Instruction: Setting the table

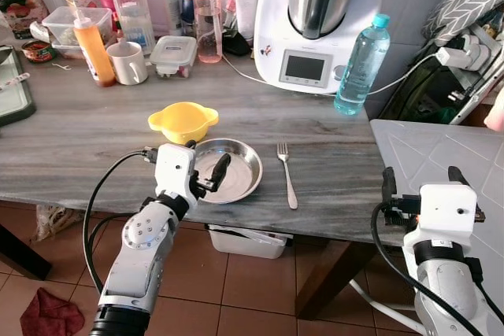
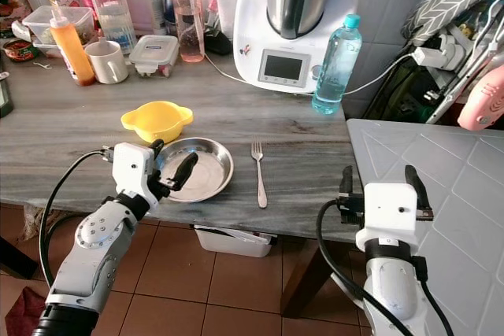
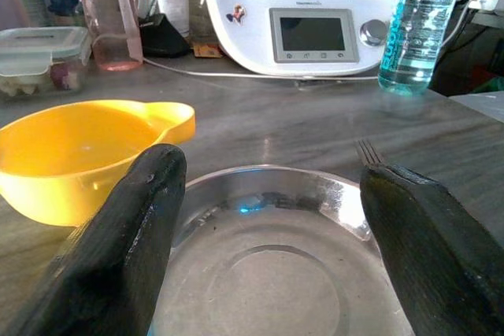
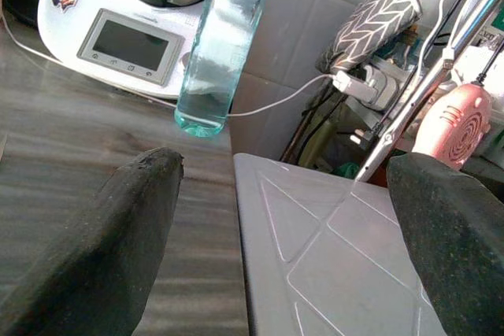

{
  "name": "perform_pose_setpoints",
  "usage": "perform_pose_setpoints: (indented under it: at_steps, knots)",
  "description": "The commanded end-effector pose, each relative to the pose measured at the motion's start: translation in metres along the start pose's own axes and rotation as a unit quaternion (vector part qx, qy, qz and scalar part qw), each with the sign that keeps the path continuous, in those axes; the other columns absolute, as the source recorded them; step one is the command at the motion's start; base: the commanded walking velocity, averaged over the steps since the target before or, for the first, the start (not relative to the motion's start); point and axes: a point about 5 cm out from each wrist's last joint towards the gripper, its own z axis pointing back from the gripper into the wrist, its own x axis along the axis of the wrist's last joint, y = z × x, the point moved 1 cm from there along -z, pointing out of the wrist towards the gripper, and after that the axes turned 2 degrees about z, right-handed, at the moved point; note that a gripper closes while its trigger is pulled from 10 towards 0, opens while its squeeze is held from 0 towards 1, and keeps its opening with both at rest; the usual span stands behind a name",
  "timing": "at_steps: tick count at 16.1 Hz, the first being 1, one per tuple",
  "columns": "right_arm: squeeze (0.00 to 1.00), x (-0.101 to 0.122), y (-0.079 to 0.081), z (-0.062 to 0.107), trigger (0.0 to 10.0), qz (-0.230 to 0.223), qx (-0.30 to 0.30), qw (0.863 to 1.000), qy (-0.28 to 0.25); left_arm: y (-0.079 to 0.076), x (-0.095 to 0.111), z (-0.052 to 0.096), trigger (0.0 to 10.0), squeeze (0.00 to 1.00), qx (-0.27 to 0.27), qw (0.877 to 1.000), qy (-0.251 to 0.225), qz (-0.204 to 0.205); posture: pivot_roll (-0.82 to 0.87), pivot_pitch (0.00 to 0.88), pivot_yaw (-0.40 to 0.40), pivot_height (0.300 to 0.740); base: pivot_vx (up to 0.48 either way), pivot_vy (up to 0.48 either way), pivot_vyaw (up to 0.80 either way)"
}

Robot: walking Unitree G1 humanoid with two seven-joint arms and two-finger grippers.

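Our left gripper hangs over the near rim of the steel plate, its two black fingers spread apart with nothing between them; in the left wrist view they straddle the plate's near edge. Our right gripper hovers off to the side over the grey tiled surface, fingers likewise apart and empty, well away from the place setting.

What worries us: the plate is shallow and smooth, and its rim touches or nearly touches the yellow bowl behind it. If we close on the rim at a slant, we judge the plate could skate across the table, knock the bowl, or slide toward the table's near edge, which lies close by. A push to our right could also shove it into the fork.

From the claw outward: the plate lies directly below and ahead of the left fingers, the bowl just beyond it, the fork just beside the plate on its right, parallel to it, tines pointing away from us. Farther back stand a water bottle and a white kitchen machine.
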Motion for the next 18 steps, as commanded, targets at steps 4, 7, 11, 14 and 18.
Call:
perform_pose_setpoints:
  at_steps: [4, 7, 11, 14, 18]
  knots:
    - [0.0, -0.0021, 0.0004, -0.0003, 10.0, 0.003, 0.0, 1.0, 0.006, -0.0014, 0.0043, -0.0009, 10.0, 0.0, -0.01, 1.0, -0.001, -0.006, 0.05, 0.061, -0.032, 0.74, 0.0, 0.0, 0.0]
    - [0.0, -0.0024, 0.0009, -0.0007, 10.0, 0.003, -0.001, 1.0, 0.007, -0.0005, 0.002, -0.0017, 10.0, 0.0, -0.007, 1.0, 0.005, -0.002, 0.05, 0.061, -0.033, 0.74, 0.0, 0.0, 0.0]
    - [0.0, -0.0029, 0.0019, -0.0015, 10.0, 0.002, 0.0, 1.0, 0.008, -0.0041, -0.0005, -0.0011, 10.0, 0.0, -0.014, 1.0, 0.012, -0.002, 0.05, 0.062, -0.034, 0.74, 0.0, 0.0, 0.0]
    - [0.0, -0.0005, 0.0002, -0.002, 10.0, 0.004, -0.006, 1.0, 0.001, -0.0038, -0.0019, -0.0014, 10.0, 0.0, -0.013, 1.0, 0.019, 0.0, 0.06, 0.065, -0.032, 0.74, 0.0, 0.0, 0.0]
    - [0.0, -0.001, 0.0001, -0.0027, 10.0, 0.004, -0.006, 1.0, 0.002, -0.0047, -0.0032, -0.002, 10.0, 0.0, -0.014, 1.0, 0.024, -0.007, 0.06, 0.064, -0.03, 0.74, 0.0, 0.0, 0.0]
